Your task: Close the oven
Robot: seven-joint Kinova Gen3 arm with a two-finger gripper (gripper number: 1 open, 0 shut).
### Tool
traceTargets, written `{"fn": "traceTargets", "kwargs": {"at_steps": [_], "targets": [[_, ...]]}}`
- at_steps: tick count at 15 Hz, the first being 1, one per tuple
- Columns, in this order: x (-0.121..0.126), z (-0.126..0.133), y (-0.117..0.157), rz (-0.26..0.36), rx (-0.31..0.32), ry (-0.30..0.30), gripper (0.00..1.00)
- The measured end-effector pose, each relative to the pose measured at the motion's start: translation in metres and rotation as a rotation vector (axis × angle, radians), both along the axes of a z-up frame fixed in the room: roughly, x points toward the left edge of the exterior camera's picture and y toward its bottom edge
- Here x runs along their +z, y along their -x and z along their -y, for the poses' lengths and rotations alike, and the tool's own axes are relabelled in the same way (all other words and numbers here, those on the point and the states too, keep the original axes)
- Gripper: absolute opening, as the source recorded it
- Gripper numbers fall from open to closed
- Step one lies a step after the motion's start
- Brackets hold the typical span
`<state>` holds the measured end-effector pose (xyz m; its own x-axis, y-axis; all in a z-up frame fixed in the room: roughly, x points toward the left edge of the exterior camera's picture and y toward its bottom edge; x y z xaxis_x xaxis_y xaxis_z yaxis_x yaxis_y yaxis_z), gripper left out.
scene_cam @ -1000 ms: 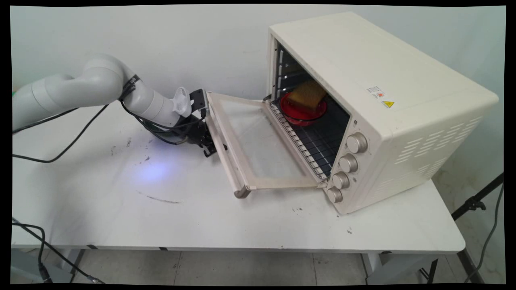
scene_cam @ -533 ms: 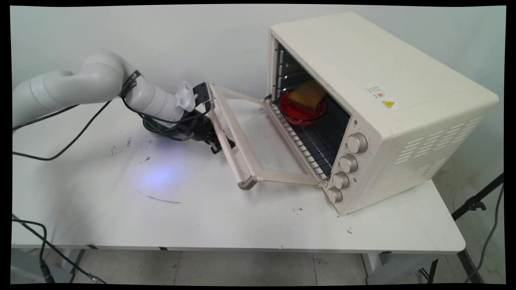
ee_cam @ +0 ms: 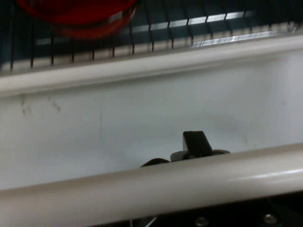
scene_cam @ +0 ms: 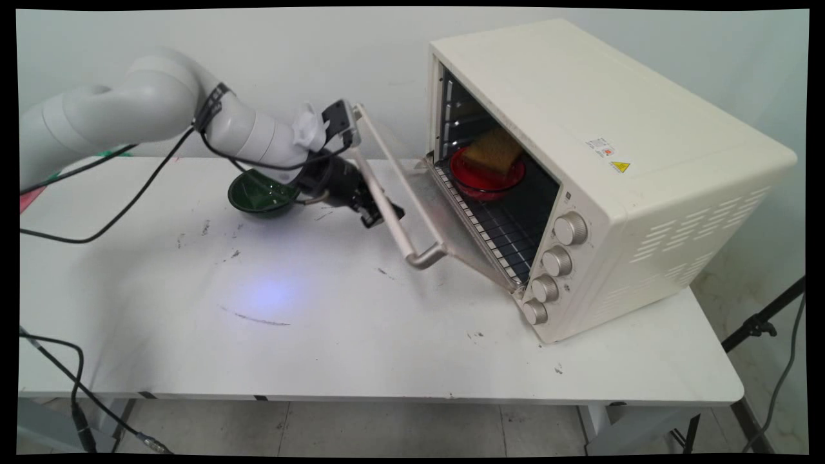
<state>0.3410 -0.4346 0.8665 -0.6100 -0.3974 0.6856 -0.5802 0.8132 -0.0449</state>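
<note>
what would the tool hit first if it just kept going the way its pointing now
Most likely the oven door. The tool already sits against the door's handle bar, and the hand view looks across that bar at the door panel, with the wire rack and red bowl beyond.

The main view looks from above the near side of the table [scene_cam: 387,348], down and across it to the wall behind; it stands far enough to take in the whole oven [scene_cam: 606,174] at the right of the frame. The hand view sits on the hand [scene_cam: 380,216] and is very near: the door handle [ee_cam: 156,187] crosses the lower frame, the oven rack [ee_cam: 142,38] the top. Both views share the oven door [scene_cam: 412,206], the rack and the red bowl [scene_cam: 485,175].
</note>
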Motion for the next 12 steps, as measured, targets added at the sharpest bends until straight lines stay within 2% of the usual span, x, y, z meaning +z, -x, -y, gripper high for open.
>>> {"fn": "traceTargets", "kwargs": {"at_steps": [5,12], "targets": [[0.032,0.004,0.025,-0.052,-0.023,0.029,0.0],[0.057,0.007,0.036,-0.066,-0.053,0.055,0.0]]}}
